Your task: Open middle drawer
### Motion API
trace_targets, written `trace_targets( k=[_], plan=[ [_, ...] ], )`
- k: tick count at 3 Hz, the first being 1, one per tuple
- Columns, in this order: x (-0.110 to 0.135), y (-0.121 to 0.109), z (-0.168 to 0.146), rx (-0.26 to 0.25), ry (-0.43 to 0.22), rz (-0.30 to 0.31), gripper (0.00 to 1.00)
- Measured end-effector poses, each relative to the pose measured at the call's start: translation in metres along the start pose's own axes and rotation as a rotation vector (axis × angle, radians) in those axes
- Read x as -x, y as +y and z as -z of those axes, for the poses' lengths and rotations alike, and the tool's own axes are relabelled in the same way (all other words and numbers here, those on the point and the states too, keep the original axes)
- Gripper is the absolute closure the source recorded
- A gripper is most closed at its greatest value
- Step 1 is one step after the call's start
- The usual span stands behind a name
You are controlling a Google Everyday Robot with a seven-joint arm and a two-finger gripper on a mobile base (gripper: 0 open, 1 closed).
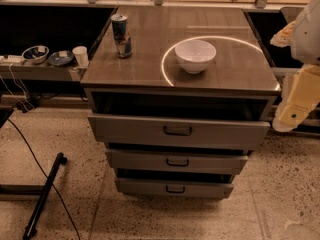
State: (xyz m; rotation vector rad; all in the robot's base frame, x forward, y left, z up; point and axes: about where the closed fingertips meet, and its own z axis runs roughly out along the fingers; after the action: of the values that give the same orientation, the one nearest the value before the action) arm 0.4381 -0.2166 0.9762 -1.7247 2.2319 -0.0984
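Observation:
The middle drawer [150,161] is the second of three grey-beige fronts on the cabinet, with a small dark handle [177,162] at its centre. A thin dark gap shows above its front. The taller top drawer [130,129] above it stands pulled out, with a dark opening over it. The lowest drawer [145,186] sits below. The white and yellow parts of my arm and open gripper show at the right edge, beside the cabinet's right side and apart from the drawers.
A can [121,35] and a white bowl [195,55] stand on the cabinet top [150,69]. A low shelf at the left holds two bowls [35,53] and a cup [80,55]. Cables and a black pole [42,196] lie on the floor at the left.

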Motion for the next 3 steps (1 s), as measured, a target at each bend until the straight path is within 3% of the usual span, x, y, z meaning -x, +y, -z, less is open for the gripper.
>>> trace_targets(
  k=[2,3],
  plan=[
    [0.000,-0.001,-0.002,-0.001,-0.018,0.004,0.00],
    [-0.010,0.010,-0.042,0.052,-0.103,0.013,0.00]
  ],
)
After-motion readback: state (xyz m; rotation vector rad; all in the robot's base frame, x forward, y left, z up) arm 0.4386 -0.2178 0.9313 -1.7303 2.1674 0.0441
